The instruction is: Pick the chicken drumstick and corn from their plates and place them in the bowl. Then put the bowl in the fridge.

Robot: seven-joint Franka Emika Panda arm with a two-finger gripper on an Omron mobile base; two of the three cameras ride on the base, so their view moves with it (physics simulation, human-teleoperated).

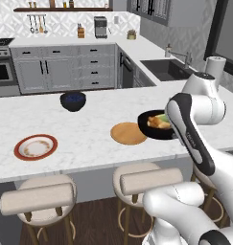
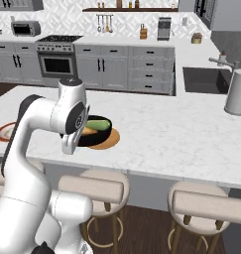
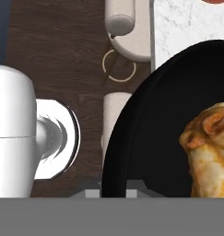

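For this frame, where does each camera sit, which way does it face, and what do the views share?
Left base view: behind the arm's left, facing the marble counter; arm lower right.
Right base view: behind its right, same counter; arm lower left.
Hand view: on the hand, looking down past the bowl onto floor and stools.
All three show the bowl holding the chicken drumstick.

- White marble island counter (image 1: 89, 129) in foreground, used as landmark.
- Under its near edge: round wooden bar stools (image 1: 39, 201) w/ beige padded backs, on dark wood floor (image 3: 53, 46).
- Beyond island: grey cabinets (image 1: 65, 67) w/ black handles, pale counter on top.
- Oven w/ stovetop (image 2: 56, 57) set in that cabinet run, toaster oven (image 2: 25, 28) just beside it (to its left in right base view).
- Back wall behind cabinets: patterned white tile, wooden shelf (image 1: 63, 8), hanging utensils (image 1: 35, 21).
- Right of island: dark sink (image 1: 166, 69) w/ faucet, paper-towel roll (image 2: 237, 92) near it.
- Coffee machine (image 1: 100, 26) on back counter.
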